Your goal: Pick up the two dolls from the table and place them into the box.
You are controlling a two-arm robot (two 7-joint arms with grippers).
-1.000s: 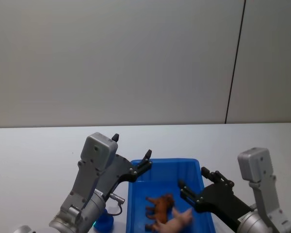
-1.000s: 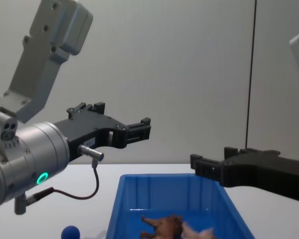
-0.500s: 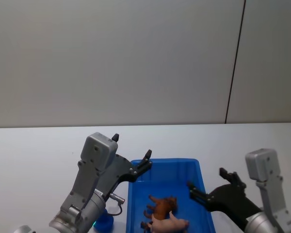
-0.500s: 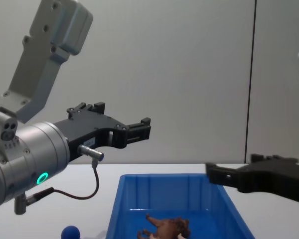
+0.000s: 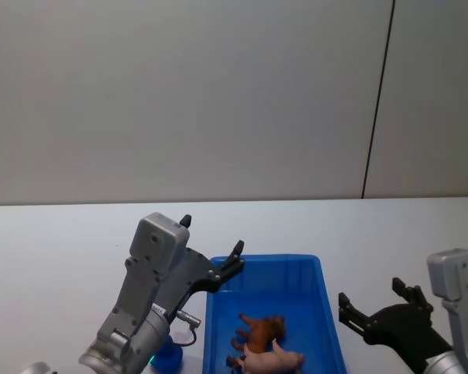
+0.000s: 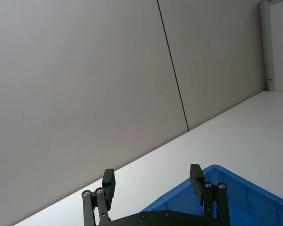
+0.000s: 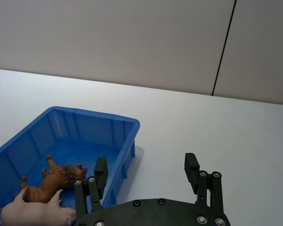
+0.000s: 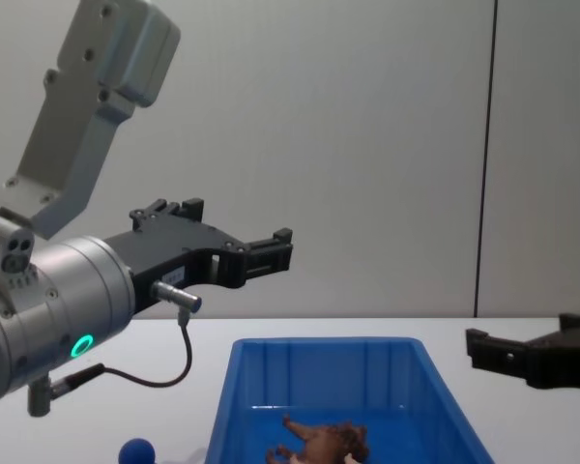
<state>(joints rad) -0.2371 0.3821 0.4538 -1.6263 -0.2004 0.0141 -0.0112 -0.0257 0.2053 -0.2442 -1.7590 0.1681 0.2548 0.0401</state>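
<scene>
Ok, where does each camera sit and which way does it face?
Head view: high, facing forward and down at the large bright blue plastic bin; left gripper and right gripper show, both open.
Chest view: lower, looking across the white table; left arm large, right gripper at right.
Left wrist view: behind left gripper, facing the bin's corner and grey wall.
Right wrist view: behind right gripper, facing the bin.
Shared: head and right wrist views show the brown four-legged toy and pale pink toy inside the bin.
</scene>
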